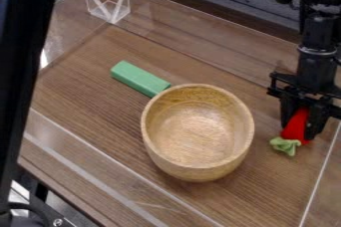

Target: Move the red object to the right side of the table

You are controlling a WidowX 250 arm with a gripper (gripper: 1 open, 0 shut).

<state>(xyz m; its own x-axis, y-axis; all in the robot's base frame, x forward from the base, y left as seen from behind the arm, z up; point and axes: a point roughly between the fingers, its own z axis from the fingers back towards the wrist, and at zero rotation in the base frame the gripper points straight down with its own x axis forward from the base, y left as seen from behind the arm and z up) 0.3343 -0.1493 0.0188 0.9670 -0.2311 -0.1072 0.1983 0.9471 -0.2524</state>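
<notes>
The red object (pixel 298 124) is a small strawberry-like toy with a light green leafy end (pixel 284 146). It rests low on the dark wood-grain table (pixel 94 82) at the right side, close to the clear wall. My gripper (pixel 301 121) points steeply down onto it from above, and its black fingers are shut on the red body. The green leaves stick out below the fingers and touch the tabletop.
A wooden bowl (pixel 197 129) stands just left of the gripper, near the table's front. A flat green block (pixel 139 78) lies behind the bowl to the left. Low clear acrylic walls (pixel 107 5) enclose the table. A dark post (pixel 20 92) blocks the left edge of the view.
</notes>
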